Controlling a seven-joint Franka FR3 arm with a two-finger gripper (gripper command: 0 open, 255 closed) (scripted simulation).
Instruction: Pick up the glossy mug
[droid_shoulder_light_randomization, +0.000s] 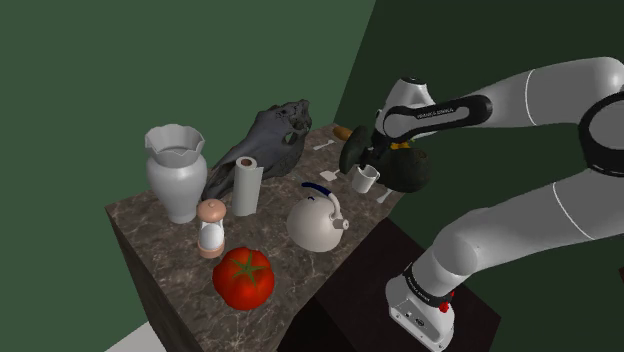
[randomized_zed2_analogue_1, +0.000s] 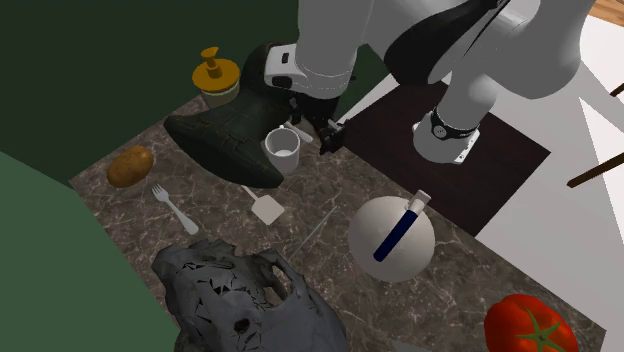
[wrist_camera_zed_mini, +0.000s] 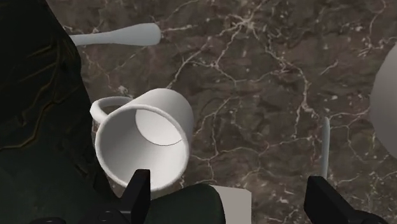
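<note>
A white glossy mug (wrist_camera_zed_mini: 146, 137) stands upright on the dark marble tabletop (wrist_camera_zed_mini: 254, 83), its handle turned toward a dark vase (wrist_camera_zed_mini: 32, 95) lying against it. My gripper (wrist_camera_zed_mini: 230, 197) hangs open just above the table. One finger (wrist_camera_zed_mini: 137, 191) is over the mug's near rim and the other finger (wrist_camera_zed_mini: 324, 200) stands far off over bare marble, so nothing is held. In the second exterior view the mug (randomized_zed2_analogue_1: 283, 148) sits right beside the gripper (randomized_zed2_analogue_1: 320, 128). The shoulder view shows the mug (droid_shoulder_light_randomization: 365, 178) just under the hand (droid_shoulder_light_randomization: 360, 155).
Around the mug lie the dark vase, a white spatula (randomized_zed2_analogue_1: 265, 207), a fork (randomized_zed2_analogue_1: 175, 208), a potato (randomized_zed2_analogue_1: 130, 167) and a yellow-topped bottle (randomized_zed2_analogue_1: 215, 75). A white kettle (randomized_zed2_analogue_1: 392, 238), skull (randomized_zed2_analogue_1: 250, 300), tomato (droid_shoulder_light_randomization: 243, 277), vase (droid_shoulder_light_randomization: 176, 170), paper roll (droid_shoulder_light_randomization: 247, 187) and shaker (droid_shoulder_light_randomization: 211, 228) fill the remaining tabletop.
</note>
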